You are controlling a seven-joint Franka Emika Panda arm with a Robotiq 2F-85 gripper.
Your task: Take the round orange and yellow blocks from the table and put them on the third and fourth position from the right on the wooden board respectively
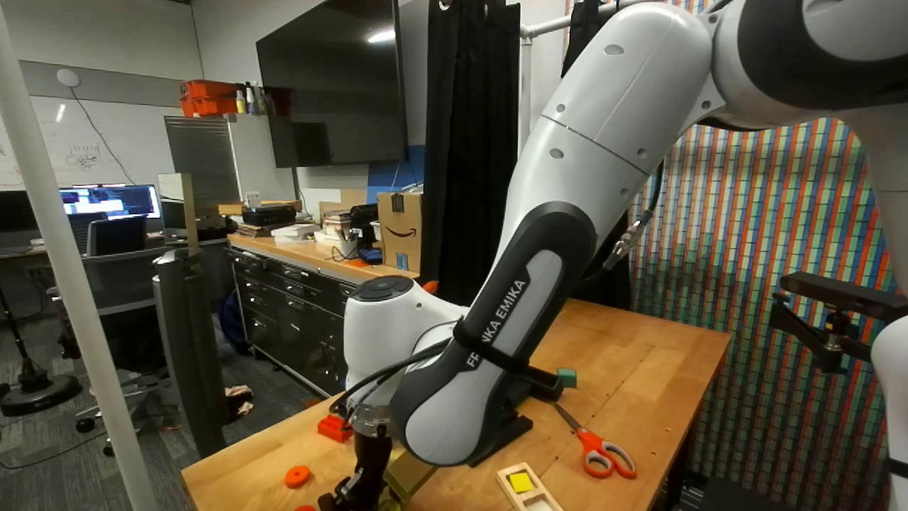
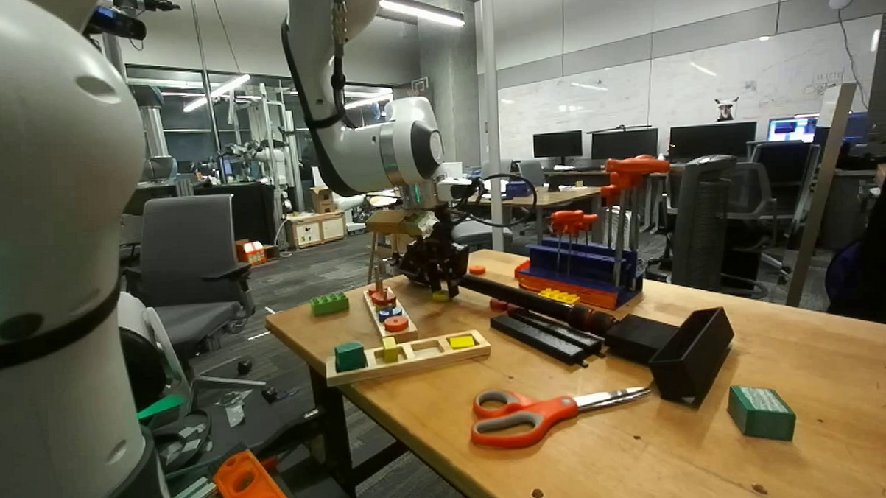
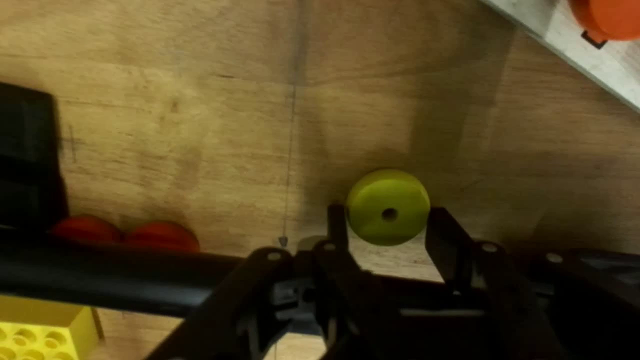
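Though light is poor | end effector (image 3: 387,216) apparently clamped on round yellow block (image 3: 385,197) — between jaws

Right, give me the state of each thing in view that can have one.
Yellow disc: between the jaws, not yet placed
Gripper: jaws at both sides of that disc; grip unclear
Orange disc: lying flat, unheld
Wooden board: holding other discs
Slotted tray: three slots filled, one empty
Scissors: closed, lying flat
Black box: open
Wall screen: dark
Desk monitor: lit
Ceiling light: on
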